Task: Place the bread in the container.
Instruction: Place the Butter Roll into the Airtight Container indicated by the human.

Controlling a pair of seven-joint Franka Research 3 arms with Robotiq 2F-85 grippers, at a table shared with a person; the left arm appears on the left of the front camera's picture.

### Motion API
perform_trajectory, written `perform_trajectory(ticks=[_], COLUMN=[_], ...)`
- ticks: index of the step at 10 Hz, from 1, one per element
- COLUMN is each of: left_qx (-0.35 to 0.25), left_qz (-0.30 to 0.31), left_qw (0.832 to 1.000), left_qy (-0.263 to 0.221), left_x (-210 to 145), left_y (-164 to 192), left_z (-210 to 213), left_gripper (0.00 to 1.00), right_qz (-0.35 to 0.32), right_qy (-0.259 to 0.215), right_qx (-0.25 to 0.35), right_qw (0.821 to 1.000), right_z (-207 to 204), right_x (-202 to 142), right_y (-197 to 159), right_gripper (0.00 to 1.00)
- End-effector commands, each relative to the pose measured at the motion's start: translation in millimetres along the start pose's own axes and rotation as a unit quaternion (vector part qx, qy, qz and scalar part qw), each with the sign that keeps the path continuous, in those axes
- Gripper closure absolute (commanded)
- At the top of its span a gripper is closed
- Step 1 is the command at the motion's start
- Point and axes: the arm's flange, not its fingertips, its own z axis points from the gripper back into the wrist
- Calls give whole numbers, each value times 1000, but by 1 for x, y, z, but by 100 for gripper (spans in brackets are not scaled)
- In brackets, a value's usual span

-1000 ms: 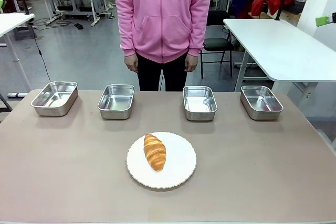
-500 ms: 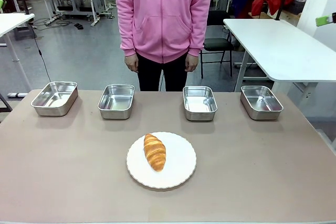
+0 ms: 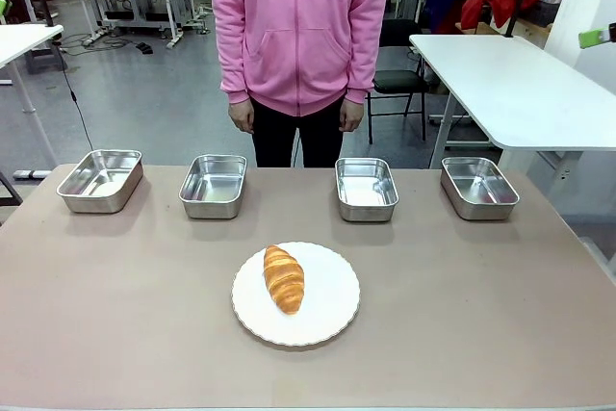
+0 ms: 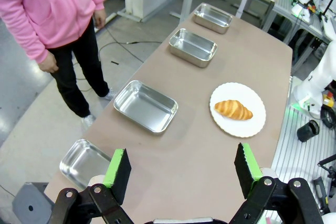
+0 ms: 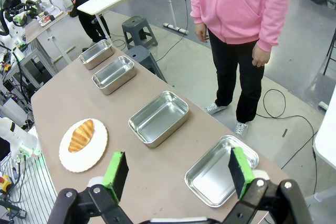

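Bright, even overhead indoor light; soft faint shadows under trays [image 3: 213, 190] and plate [image 3: 327, 307]; mild glare on tray floors; front view sharp; wrist views wide-angle, straight edges bowed near borders

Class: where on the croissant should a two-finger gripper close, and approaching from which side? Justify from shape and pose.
Take the croissant by its thick middle, from above, closing across its short width. It lies flat on the plate with tapered ends, so the middle likely holds best.
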Motion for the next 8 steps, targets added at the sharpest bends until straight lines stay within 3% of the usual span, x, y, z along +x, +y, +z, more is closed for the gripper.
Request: perform_trajectory(ticks=[1,8], left_qx=[-1,-1], left_qz=[-5,-5], left_qw=[1000,1000], left_qy=[-1,-1], left_x=[0,0], left_y=[-2,-2], left_z=[0,0], left_gripper=[0,0], right_qz=[2,2], right_qy=[-4,-4], right_qx=[0,0], right_qw=[1000,1000], right_z=[-1,-1], right_x=[1,1], right_y=[2,2], right_gripper=[0,0])
